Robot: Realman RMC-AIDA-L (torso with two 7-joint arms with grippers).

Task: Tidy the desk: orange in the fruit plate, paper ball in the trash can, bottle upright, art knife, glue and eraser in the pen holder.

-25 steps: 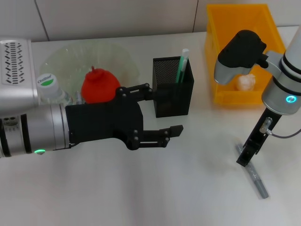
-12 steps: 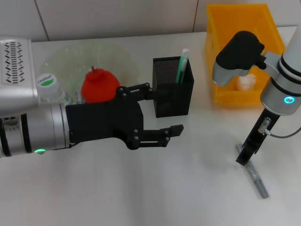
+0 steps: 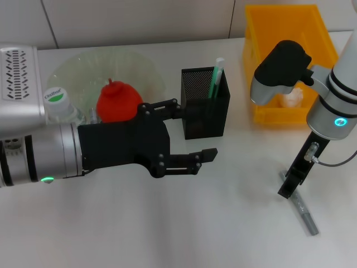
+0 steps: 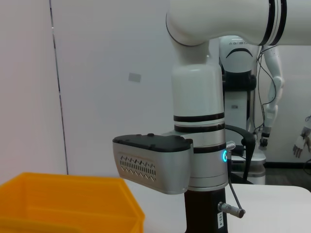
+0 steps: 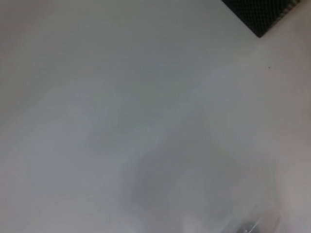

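Grey art knife under right claw, grip unclear; left claw agape, empty.

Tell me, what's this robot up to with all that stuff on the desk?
It is tidying the desk. The right gripper is down at the art knife lying on the table, at its far end. The left gripper hangs open beside the pen holder, holding nothing. An orange sits in the fruit plate, a bottle stands upright next to it, and a paper ball lies in the yellow trash can.
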